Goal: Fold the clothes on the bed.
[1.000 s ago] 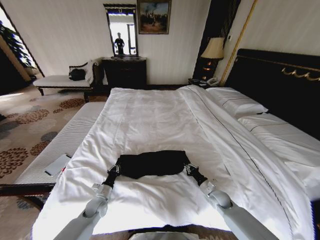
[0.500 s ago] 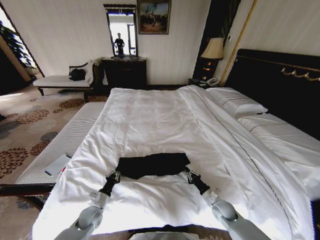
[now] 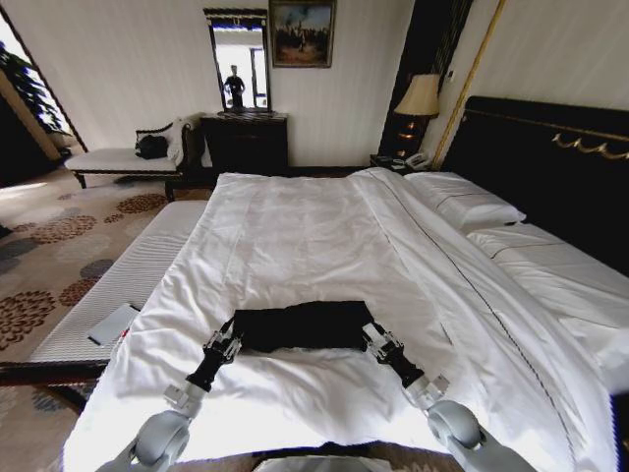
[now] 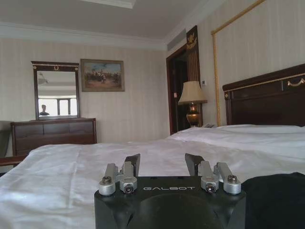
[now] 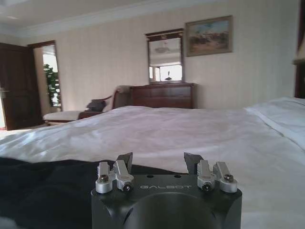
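- My left gripper [image 3: 225, 343] sits low over the near end of the large bed with its white duvet [image 3: 295, 236] and dark wooden frame, just beside the left end of the shirt. My left wrist camera shows its fingers [image 4: 132, 163] spread wide with nothing between them; the dark cloth lies off to one side of them, not inside.
- The black short-sleeved T-shirt of soft fabric [image 3: 300, 324] lies in the middle, between my two grippers, on the duvet near the foot of the bed. It is gathered into a short, wide band, its lettering hidden. I judge it is partly folded, with the side ends placed within reach of each arm.
- My right gripper [image 3: 377, 340] sits just beside the shirt's right end, mirroring the left. From my right wrist camera its fingers [image 5: 194, 161] are also spread wide and hold nothing; black cloth lies beneath and to one side of them.
- I judge both arms are placed symmetrically so the two ends can be handled evenly, keeping the fold square.
- Pillows [image 3: 470, 208] and the tall dark headboard [image 3: 550, 167] lie far right, well apart from the shirt.
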{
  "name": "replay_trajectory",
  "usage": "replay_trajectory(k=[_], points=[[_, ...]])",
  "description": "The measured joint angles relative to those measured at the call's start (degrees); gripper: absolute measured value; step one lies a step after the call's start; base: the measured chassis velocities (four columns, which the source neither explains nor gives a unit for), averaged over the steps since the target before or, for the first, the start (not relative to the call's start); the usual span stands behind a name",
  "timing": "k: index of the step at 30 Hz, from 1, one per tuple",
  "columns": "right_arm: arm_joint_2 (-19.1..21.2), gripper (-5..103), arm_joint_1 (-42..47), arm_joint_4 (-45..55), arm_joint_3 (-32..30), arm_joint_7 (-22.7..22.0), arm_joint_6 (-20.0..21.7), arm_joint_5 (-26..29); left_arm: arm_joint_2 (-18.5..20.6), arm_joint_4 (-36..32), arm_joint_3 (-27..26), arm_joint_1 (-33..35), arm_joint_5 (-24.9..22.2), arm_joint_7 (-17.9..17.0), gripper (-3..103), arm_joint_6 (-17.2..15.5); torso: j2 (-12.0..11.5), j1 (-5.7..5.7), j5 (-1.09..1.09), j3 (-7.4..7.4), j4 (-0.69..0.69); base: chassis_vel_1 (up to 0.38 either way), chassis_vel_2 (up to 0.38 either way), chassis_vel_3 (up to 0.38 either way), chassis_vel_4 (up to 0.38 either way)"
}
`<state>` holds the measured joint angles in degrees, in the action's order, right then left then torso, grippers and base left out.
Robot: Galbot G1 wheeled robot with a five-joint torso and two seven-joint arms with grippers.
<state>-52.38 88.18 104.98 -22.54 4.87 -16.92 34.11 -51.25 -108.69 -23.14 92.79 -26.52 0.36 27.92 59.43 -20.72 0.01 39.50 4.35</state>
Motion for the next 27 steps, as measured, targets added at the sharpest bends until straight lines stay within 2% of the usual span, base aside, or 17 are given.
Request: replay_trajectory(k=[2, 4, 5, 7, 8, 9, 10, 11, 12, 14, 15, 16, 18, 26, 27], points=[[0.1, 69, -0.6, 2.8, -1.0, -5.0, 5.3, 5.2, -1.5, -0.3, -2.2, 0.3, -0.7, 0.0, 66, -1.1, 0.0, 0.00, -0.02, 0.00, -0.01, 0.000, 0.000, 0.000, 0.000], [0.1, 69, -0.7, 2.9, -1.1, -5.3, 5.7, 5.6, -1.6, -0.3, -2.4, 0.4, -0.7, 0.0, 66, -1.2, 0.0, 0.00, -0.02, 0.00, -0.01, 0.000, 0.000, 0.000, 0.000], [0.3, 74, -1.2, 3.8, -1.5, -6.6, 7.6, 8.2, -2.1, -0.5, -3.3, 0.6, -0.7, 0.0, 72, -2.1, 0.0, 0.00, -0.02, 0.00, -0.01, 0.000, 0.000, 0.000, 0.000], [1.9, 85, -3.9, 6.6, -3.0, -9.1, 16.3, 18.1, -3.4, -3.0, -7.9, 3.5, 1.5, -0.1, 82, -8.3, 0.0, -0.01, -0.02, 0.01, -0.04, 0.000, 0.000, 0.000, 0.000], [1.9, 85, -3.9, 6.6, -3.0, -9.1, 16.3, 18.1, -3.4, -3.0, -7.9, 3.5, 1.5, -0.1, 82, -8.3, 0.0, -0.01, -0.02, 0.01, -0.04, 0.000, 0.000, 0.000, 0.000], [2.4, 90, -4.6, 7.1, -3.4, -9.3, 19.1, 20.4, -3.7, -4.0, -9.0, 4.7, 1.9, -0.1, 88, -9.3, 0.0, -0.01, 0.01, 0.01, -0.06, 0.000, 0.000, 0.000, 0.000], [3.6, 90, -5.8, 7.8, -4.2, -9.6, 24.7, 25.1, -4.3, -5.5, -10.5, 6.7, 2.2, 0.0, 88, -10.0, 0.0, -0.01, 0.00, 0.01, -0.04, 0.000, 0.000, 0.000, 0.000], [5.8, 99, -9.4, 7.6, -5.5, -12.7, 37.7, 38.3, -6.1, -8.3, -14.6, 12.1, 2.4, 0.0, 97, -10.4, 0.0, 0.00, 0.00, 0.00, -0.04, 0.000, 0.000, 0.000, 0.000], [6.2, 99, -10.8, 6.9, -5.6, -14.0, 41.5, 42.2, -6.6, -8.8, -15.7, 13.4, 2.4, 0.0, 99, -10.4, 0.0, 0.00, 0.00, 0.00, -0.04, 0.000, 0.000, 0.000, 0.000], [6.6, 100, -13.4, 4.9, -5.6, -15.5, 46.6, 47.6, -7.9, -9.3, -17.9, 15.6, 2.1, 0.0, 99, -10.0, 0.0, 0.00, 0.00, 0.00, -0.03, 0.000, 0.000, 0.000, 0.000], [6.6, 100, -13.4, 4.9, -5.6, -15.5, 46.6, 47.6, -7.9, -9.3, -17.9, 15.6, 2.1, 0.0, 99, -10.0, 0.0, 0.00, 0.00, 0.00, -0.03, 0.000, 0.000, 0.000, 0.000], [6.6, 100, -15.9, 3.1, -5.3, -16.0, 50.1, 51.3, -9.0, -9.7, -19.7, 17.6, 1.9, 0.0, 100, -9.5, 0.0, 0.00, 0.00, 0.01, -0.02, 0.000, 0.000, 0.000, 0.000], [6.5, 100, -19.0, 0.8, -4.7, -15.0, 53.6, 52.4, -9.9, -10.7, -21.3, 20.4, 1.5, 0.0, 100, -9.4, 0.0, -0.01, -0.01, 0.01, -0.03, 0.000, 0.000, 0.000, 0.000], [6.3, 100, -25.0, -5.2, -0.4, -12.7, 54.9, 49.0, -12.4, -14.0, -22.0, 25.1, 0.7, 0.0, 100, -9.5, 0.0, 0.00, -0.01, 0.01, -0.01, 0.000, 0.000, 0.000, 0.000], [6.3, 100, -25.8, -6.5, 0.6, -11.6, 55.2, 47.3, -12.9, -15.1, -22.1, 26.1, 0.2, 0.0, 100, -9.6, 0.0, 0.00, -0.01, 0.01, -0.01, 0.000, 0.000, 0.000, 0.000]])
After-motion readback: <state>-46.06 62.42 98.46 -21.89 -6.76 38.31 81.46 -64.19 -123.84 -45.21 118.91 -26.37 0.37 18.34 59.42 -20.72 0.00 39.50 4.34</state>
